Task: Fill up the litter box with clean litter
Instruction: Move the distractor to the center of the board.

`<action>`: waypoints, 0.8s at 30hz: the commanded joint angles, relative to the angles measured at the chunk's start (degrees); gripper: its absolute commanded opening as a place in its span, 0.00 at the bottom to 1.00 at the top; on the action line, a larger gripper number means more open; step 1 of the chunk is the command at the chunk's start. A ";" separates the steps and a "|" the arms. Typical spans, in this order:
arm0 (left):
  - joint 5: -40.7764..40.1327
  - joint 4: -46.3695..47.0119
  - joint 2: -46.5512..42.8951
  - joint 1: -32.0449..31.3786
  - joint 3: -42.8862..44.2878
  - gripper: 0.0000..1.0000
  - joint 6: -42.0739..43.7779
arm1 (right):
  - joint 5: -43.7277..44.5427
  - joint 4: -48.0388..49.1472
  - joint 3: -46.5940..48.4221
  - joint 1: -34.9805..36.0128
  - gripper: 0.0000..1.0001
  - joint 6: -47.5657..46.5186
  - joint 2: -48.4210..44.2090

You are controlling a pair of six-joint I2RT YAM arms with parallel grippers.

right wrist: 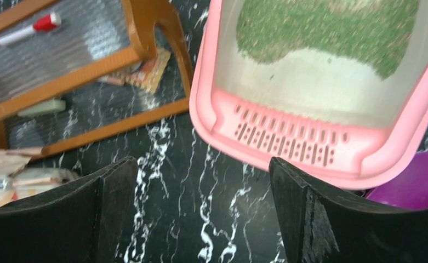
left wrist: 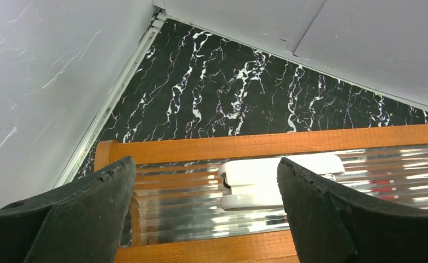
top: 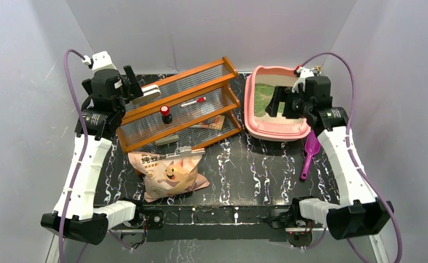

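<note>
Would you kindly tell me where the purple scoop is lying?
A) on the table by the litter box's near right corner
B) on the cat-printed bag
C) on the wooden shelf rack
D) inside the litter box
A: the purple scoop rests on the table beside the litter box, at its near rim.

Plain pale grey walls (top: 200,33) close the scene in on three sides. The tabletop (top: 250,170) is black with white marble veining, under soft, even light.
</note>
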 commanded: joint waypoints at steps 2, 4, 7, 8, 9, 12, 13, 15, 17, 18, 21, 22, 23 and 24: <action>1.60 -0.11 -2.75 2.27 -0.40 0.98 -2.64 | -13.30 3.86 -7.43 -2.97 0.98 4.66 -6.97; 6.32 -0.05 -3.86 2.89 -1.38 0.98 -2.38 | -18.20 4.29 -10.13 -3.79 0.98 5.63 -8.26; 17.34 -0.02 -6.33 3.62 -3.73 0.98 -1.43 | -23.80 6.54 -14.73 -4.49 0.98 6.82 -9.36; 19.89 -0.63 -7.25 3.83 -4.19 0.98 -2.66 | -25.14 7.01 -15.60 -4.45 0.98 7.00 -9.32; 21.60 -1.10 -8.48 4.02 -5.30 0.98 -5.32 | -26.28 7.05 -15.99 -4.15 0.98 7.29 -9.06; 29.45 0.73 -11.88 4.40 -8.09 0.98 -10.17 | -28.48 5.70 -15.24 -1.91 0.98 7.82 -6.94; 32.91 1.07 -12.42 4.48 -8.64 0.98 -11.48 | -28.63 5.26 -14.91 -0.73 0.98 7.63 -6.20; 40.72 1.05 -12.09 4.61 -10.14 0.98 -13.05 | -27.30 5.85 -15.87 2.39 0.98 6.72 -5.51; 47.01 0.75 -11.82 4.70 -12.19 0.98 -13.22 | -23.66 8.65 -18.40 6.32 0.98 5.98 -5.57; 48.31 -0.31 -11.84 4.78 -12.51 0.98 -13.13 | -21.64 9.84 -19.13 8.32 0.98 5.91 -5.40; 52.56 -3.79 -12.19 4.84 -10.52 0.98 -11.52 | -17.91 8.45 -16.32 13.91 0.98 5.73 -3.35; 54.20 -4.81 -12.07 4.85 -10.22 0.98 -10.71 | -16.63 9.25 -16.39 15.57 0.98 5.71 -2.78; 56.13 -5.98 -11.65 4.87 -10.27 0.98 -9.63 | -15.38 11.15 -17.40 17.31 0.98 5.39 -2.49; 57.80 -7.48 -10.94 4.86 -10.45 0.98 -8.72 | -13.84 13.20 -18.70 18.83 0.96 5.33 -2.11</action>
